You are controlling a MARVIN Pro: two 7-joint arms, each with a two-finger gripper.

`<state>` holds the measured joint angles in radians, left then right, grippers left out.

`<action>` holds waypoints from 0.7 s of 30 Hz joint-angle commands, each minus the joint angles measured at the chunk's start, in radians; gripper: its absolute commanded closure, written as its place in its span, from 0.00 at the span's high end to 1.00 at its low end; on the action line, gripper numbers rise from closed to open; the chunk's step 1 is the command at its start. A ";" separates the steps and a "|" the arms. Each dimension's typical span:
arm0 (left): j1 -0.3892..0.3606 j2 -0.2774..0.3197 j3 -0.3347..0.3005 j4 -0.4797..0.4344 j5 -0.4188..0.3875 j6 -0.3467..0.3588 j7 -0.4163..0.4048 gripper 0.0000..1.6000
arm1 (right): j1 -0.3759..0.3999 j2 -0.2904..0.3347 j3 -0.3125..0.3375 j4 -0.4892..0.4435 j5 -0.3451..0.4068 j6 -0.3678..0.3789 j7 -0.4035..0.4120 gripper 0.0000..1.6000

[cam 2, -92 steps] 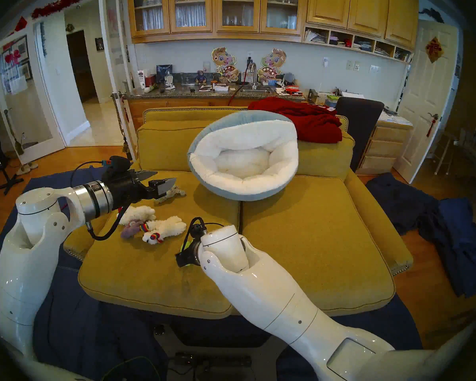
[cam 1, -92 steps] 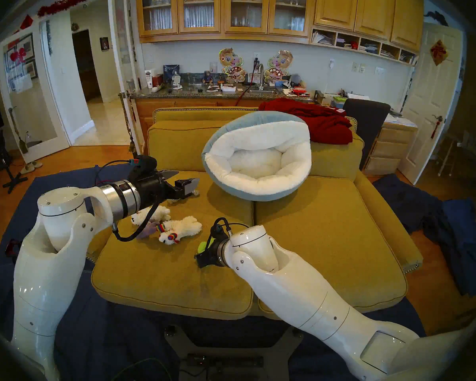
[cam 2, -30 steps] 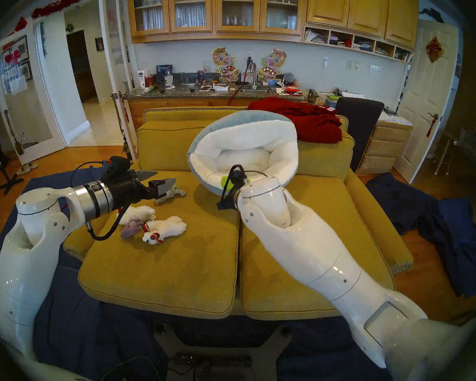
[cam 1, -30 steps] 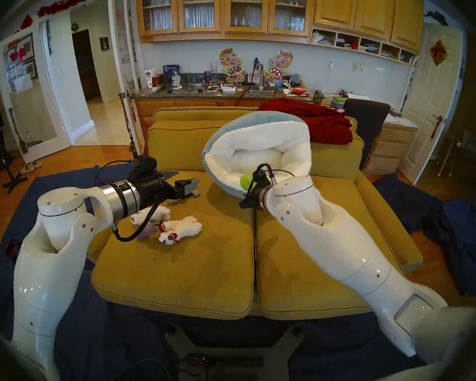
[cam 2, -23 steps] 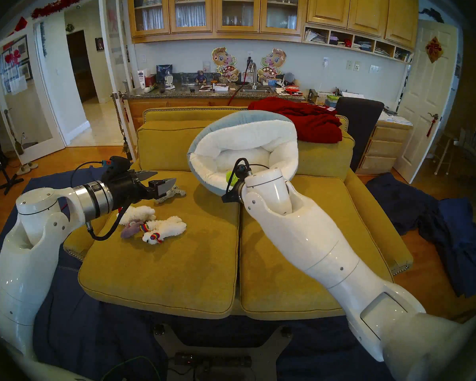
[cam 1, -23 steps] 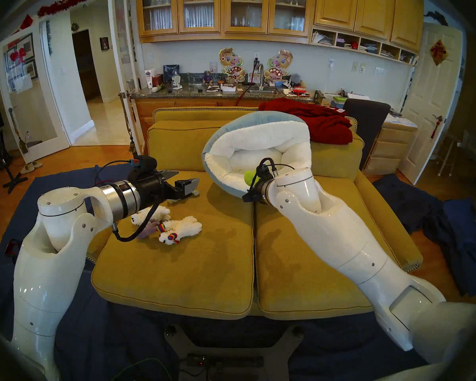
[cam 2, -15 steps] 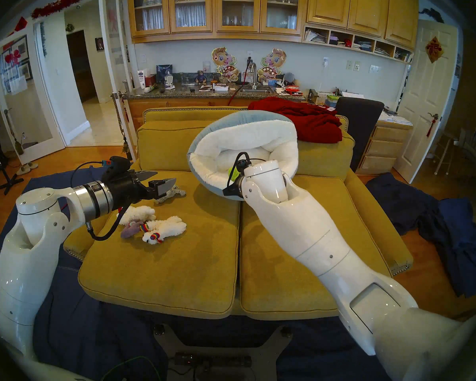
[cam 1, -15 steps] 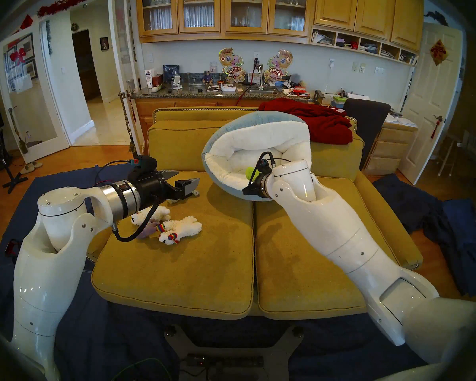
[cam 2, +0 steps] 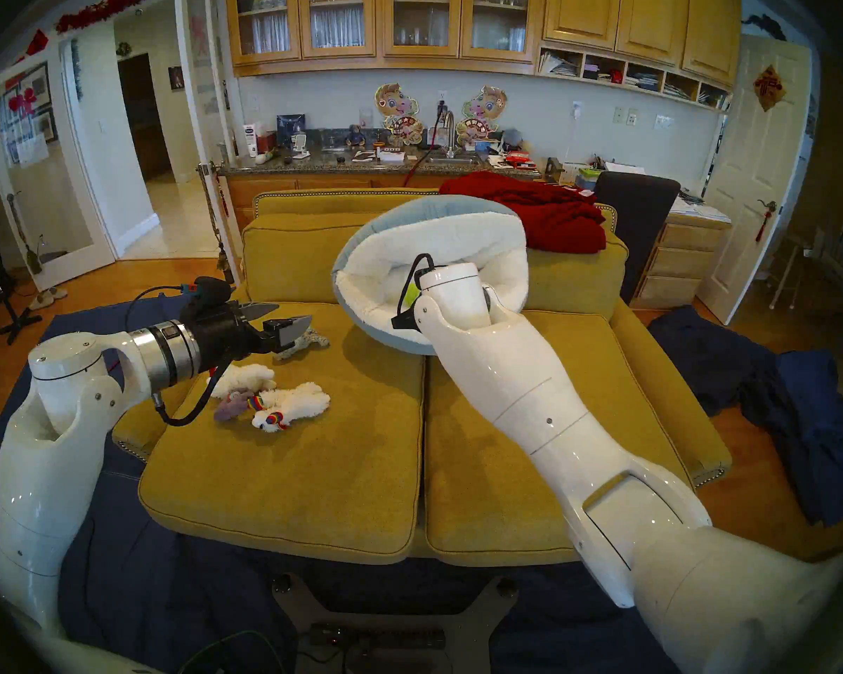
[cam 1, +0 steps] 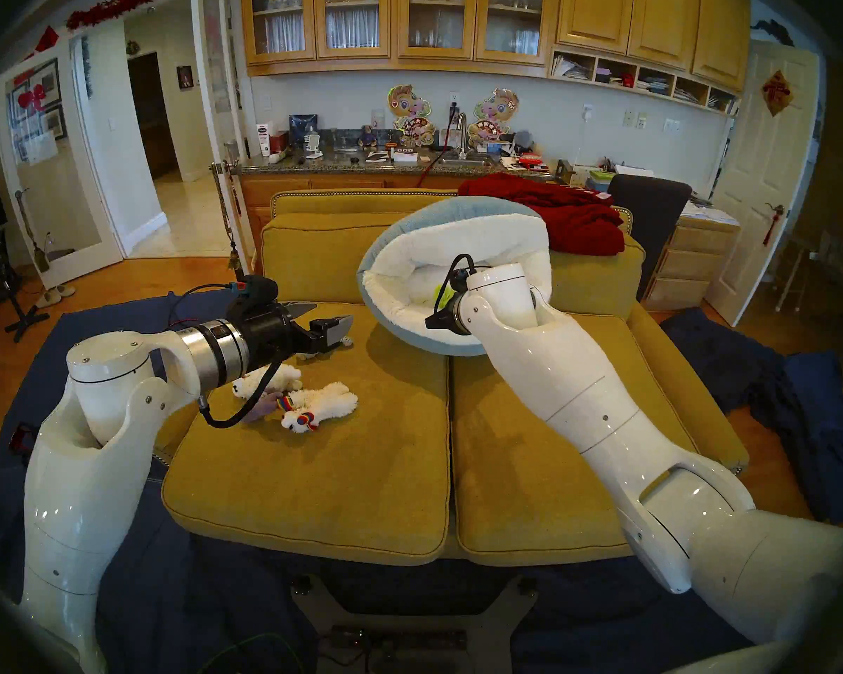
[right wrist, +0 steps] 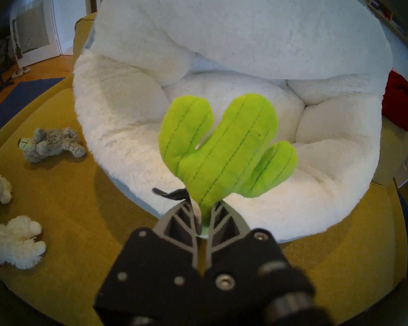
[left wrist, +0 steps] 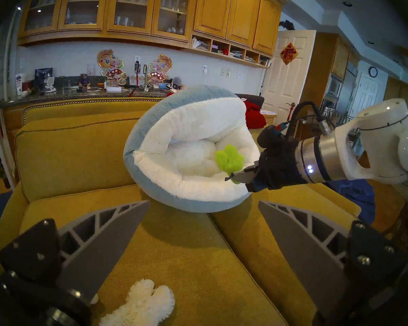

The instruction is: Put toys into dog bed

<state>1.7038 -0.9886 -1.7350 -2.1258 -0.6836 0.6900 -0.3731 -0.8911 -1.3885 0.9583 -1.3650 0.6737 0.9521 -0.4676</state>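
My right gripper (right wrist: 201, 205) is shut on the base of a green plush cactus (right wrist: 224, 149), holding it upright. It holds it over the near rim of the dog bed (cam 1: 483, 235), which is pale blue outside and white fleece inside and leans tilted against the sofa back. In the left wrist view the cactus (left wrist: 230, 159) hangs in front of the bed's hollow. My left gripper (cam 1: 333, 313) stands open and empty above the left seat cushion. Below it lie a white llama (cam 1: 320, 405), a white lamb (cam 1: 268, 379), a purple-grey plush (cam 1: 261, 408) and a grey-beige plush (cam 2: 307, 340).
A dark-red blanket (cam 1: 556, 211) is draped over the sofa back at the right. The mustard-yellow seat cushions (cam 1: 312, 464) lie in front. Dark blue cloth (cam 1: 799, 405) is heaped on the floor at the right, and a dark chair (cam 1: 648, 211) stands behind the sofa.
My right arm has carried the cactus from the front of the left cushion up and back to the dog bed, in the last second further over its rim. The left arm has not moved.
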 commanded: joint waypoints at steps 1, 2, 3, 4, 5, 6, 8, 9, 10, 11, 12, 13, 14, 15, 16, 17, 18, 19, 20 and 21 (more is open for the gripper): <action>-0.022 0.000 -0.009 -0.018 -0.002 -0.009 0.000 1.00 | 0.112 -0.060 0.028 0.076 -0.060 -0.045 0.015 0.00; -0.022 0.000 -0.009 -0.018 -0.002 -0.009 0.000 1.00 | 0.113 -0.065 0.033 0.087 -0.067 -0.052 0.018 0.00; -0.022 0.000 -0.009 -0.018 -0.002 -0.009 0.000 1.00 | 0.134 -0.068 0.026 0.115 -0.069 -0.055 0.025 0.00; -0.022 0.000 -0.009 -0.018 -0.002 -0.009 0.000 1.00 | 0.134 -0.073 0.031 0.125 -0.077 -0.062 0.029 0.00; -0.022 0.000 -0.009 -0.018 -0.002 -0.009 0.000 1.00 | 0.128 -0.079 0.038 0.128 -0.086 -0.070 0.031 0.00; -0.022 0.000 -0.009 -0.018 -0.002 -0.009 0.000 1.00 | 0.141 -0.081 0.034 0.148 -0.090 -0.075 0.037 0.00; -0.022 0.000 -0.009 -0.018 -0.002 -0.009 0.000 1.00 | 0.169 -0.087 0.025 0.189 -0.096 -0.083 0.049 0.00; -0.022 0.000 -0.009 -0.018 -0.002 -0.009 0.000 1.00 | 0.156 -0.092 0.035 0.188 -0.109 -0.095 0.052 0.00; -0.022 0.000 -0.009 -0.018 -0.002 -0.009 0.000 1.00 | 0.184 -0.092 0.021 0.218 -0.106 -0.095 0.059 0.00; -0.022 0.000 -0.009 -0.018 -0.002 -0.009 -0.001 1.00 | 0.167 -0.098 0.034 0.214 -0.121 -0.108 0.062 0.00; -0.022 0.000 -0.009 -0.018 -0.002 -0.009 -0.001 1.00 | 0.165 -0.102 0.038 0.218 -0.128 -0.115 0.065 0.00; -0.022 0.000 -0.009 -0.018 -0.002 -0.009 -0.001 1.00 | 0.193 -0.104 0.025 0.250 -0.126 -0.116 0.074 0.00; -0.022 0.000 -0.009 -0.018 -0.002 -0.009 -0.001 1.00 | 0.194 -0.108 0.028 0.257 -0.132 -0.122 0.078 0.00; -0.022 0.000 -0.009 -0.018 -0.002 -0.009 -0.001 1.00 | 0.204 -0.112 0.027 0.275 -0.135 -0.128 0.085 0.00; -0.022 0.000 -0.009 -0.018 -0.002 -0.009 -0.001 1.00 | 0.207 -0.115 0.028 0.287 -0.140 -0.133 0.090 0.00; -0.022 0.000 -0.009 -0.018 -0.002 -0.009 -0.001 1.00 | 0.209 -0.120 0.030 0.298 -0.147 -0.141 0.096 0.00; -0.022 0.000 -0.009 -0.018 -0.002 -0.009 -0.001 1.00 | 0.202 -0.124 0.037 0.299 -0.156 -0.150 0.099 0.00; -0.022 0.000 -0.009 -0.018 -0.002 -0.009 -0.001 1.00 | 0.231 -0.127 0.023 0.333 -0.151 -0.149 0.108 0.00; -0.022 0.000 -0.009 -0.018 -0.002 -0.009 -0.001 1.00 | 0.227 -0.130 0.028 0.335 -0.159 -0.157 0.112 0.00; -0.022 0.000 -0.009 -0.018 -0.002 -0.009 -0.001 1.00 | 0.230 -0.133 0.028 0.345 -0.163 -0.162 0.117 0.00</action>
<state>1.7040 -0.9886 -1.7351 -2.1258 -0.6832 0.6906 -0.3737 -0.7644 -1.4824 0.9809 -1.0581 0.5525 0.8435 -0.3782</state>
